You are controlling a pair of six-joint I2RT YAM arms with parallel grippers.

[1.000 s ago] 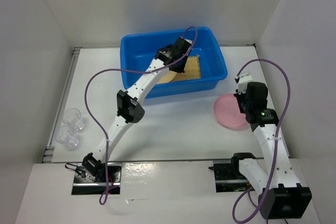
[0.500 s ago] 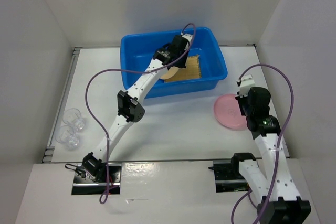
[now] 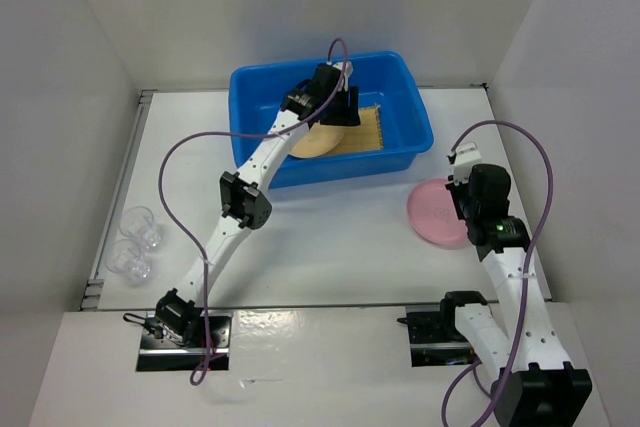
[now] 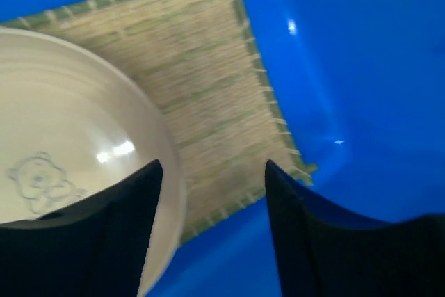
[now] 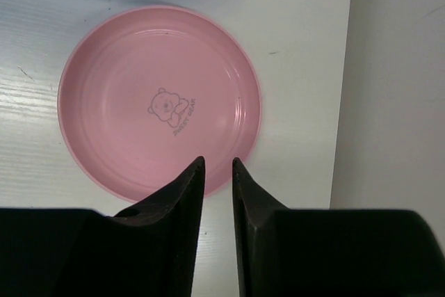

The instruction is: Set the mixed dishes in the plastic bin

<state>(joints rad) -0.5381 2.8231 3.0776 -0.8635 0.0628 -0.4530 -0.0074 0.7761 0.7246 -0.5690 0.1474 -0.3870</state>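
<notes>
Since tan plate (image 4: 69,137) lies partly on mat (image 4: 208,88) in bin (image 3: 400,152), left tool (image 4: 212,172) gapes empty; right tool (image 5: 217,165), barely open, empty, hovers at 3 o'clock of pink plate (image 5: 160,95).

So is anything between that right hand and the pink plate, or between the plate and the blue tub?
Nothing visible. The right hand hangs over the right edge of the round pink plate, and only bare white table lies between it and the blue plastic tub.

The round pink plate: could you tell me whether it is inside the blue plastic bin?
Outside. The round pink plate lies flat on the white table, apart from the blue plastic bin.
</notes>
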